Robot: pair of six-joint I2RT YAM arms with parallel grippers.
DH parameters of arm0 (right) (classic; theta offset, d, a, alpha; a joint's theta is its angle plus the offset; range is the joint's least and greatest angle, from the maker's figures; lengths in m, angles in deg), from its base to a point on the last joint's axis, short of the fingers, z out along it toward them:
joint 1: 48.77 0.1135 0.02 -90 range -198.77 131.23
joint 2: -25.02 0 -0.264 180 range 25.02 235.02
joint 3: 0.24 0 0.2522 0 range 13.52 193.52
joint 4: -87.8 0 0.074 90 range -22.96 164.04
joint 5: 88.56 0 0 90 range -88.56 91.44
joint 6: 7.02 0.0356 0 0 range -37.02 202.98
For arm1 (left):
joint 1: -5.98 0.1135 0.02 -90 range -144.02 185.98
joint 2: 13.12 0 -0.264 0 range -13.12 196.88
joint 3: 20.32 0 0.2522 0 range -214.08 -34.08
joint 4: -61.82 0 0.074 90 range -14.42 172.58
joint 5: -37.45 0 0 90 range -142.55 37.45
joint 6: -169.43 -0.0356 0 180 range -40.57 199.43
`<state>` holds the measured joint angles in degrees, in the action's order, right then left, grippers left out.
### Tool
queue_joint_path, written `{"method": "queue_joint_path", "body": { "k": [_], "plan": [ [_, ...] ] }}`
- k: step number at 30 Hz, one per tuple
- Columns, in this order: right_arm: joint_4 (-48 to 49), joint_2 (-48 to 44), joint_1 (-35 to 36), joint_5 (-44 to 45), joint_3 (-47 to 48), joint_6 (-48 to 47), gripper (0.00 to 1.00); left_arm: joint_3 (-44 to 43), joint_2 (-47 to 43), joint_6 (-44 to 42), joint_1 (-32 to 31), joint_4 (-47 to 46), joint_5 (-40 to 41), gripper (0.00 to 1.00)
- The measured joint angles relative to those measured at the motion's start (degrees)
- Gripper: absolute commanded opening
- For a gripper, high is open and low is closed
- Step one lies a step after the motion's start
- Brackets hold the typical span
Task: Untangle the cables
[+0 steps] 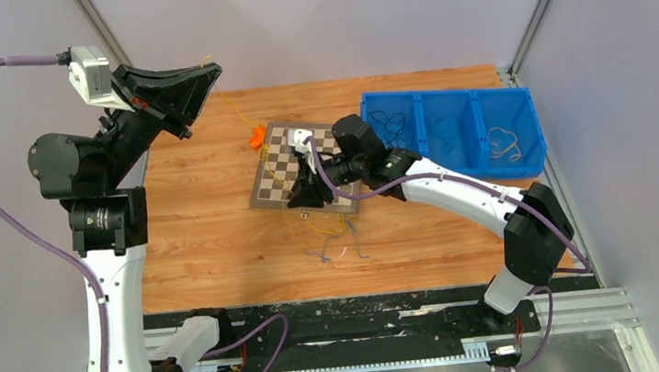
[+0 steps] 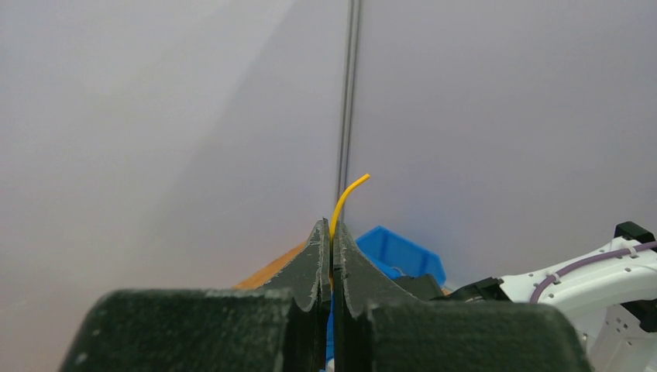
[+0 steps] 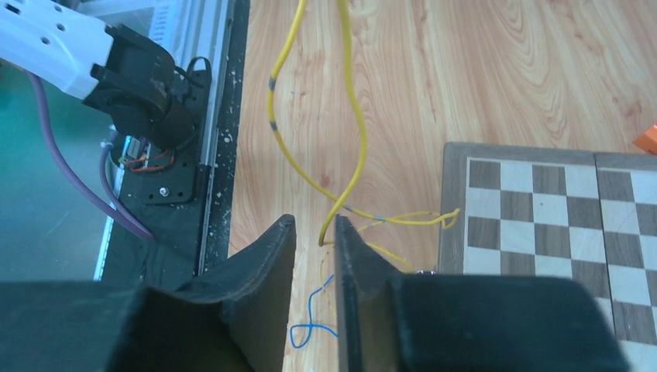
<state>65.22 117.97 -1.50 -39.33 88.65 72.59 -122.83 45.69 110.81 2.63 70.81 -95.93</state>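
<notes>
bin (image 1: 445, 92) with black cable (image 1: 389, 125) left, tan cable (image 1: 504, 143) right

Overhead rear view and close right-wrist view share the chessboard (image 1: 274, 173).

Yellow cable (image 3: 270, 101), grey-blue bands. Thin blue strand (image 3: 312, 310) near chessboard (image 3: 542, 209). Chessboard: brown-and-cream checks. Bin (image 1: 441, 92) beside it: blue.

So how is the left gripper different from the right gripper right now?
The left gripper has its fingers pressed shut on the yellow cable; the right gripper has a gap between its fingers. The left gripper is high above the table; the right gripper is lower, but still well above the table. Both are black and have two fingers.
</notes>
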Motion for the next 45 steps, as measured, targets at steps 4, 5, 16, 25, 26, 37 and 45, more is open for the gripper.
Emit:
{"method": "queue_joint_path", "body": {
  "k": [4, 5, 16, 25, 26, 37, 45],
  "plan": [
    [1.44, 0.02, -0.02, -1.60, 0.68, 1.36, 0.02, 0.00, -0.13, -0.24, 0.00, 0.42, 1.44, 0.00],
    [1.77, 0.02, -0.04, -2.03, 0.76, 1.90, 0.00, 0.00, -0.09, -0.26, 0.00, 0.59, 1.90, 0.00],
    [2.29, -6.62, -0.09, -4.48, 1.64, 10.67, 0.00, 3.17, 0.09, -7.91, 0.92, 11.45, 18.75, 0.07],
    [1.81, -17.68, -3.37, -4.42, 1.49, 13.03, 0.00, 16.57, 3.69, -18.25, 5.92, 26.58, 30.42, 0.68],
    [1.68, -18.12, -4.02, -4.26, 1.31, 13.14, 0.00, 17.16, 4.66, -19.06, 7.08, 28.61, 30.21, 0.90],
    [-1.53, -18.29, -5.73, -3.04, -0.22, 13.97, 0.00, 29.07, -9.55, -24.30, 9.14, 25.29, -2.36, 1.00],
    [-1.92, -18.01, -5.73, -4.96, 0.07, 13.75, 0.00, 26.32, -9.86, -32.26, -6.93, 20.06, -9.03, 0.83]
  ]
}}
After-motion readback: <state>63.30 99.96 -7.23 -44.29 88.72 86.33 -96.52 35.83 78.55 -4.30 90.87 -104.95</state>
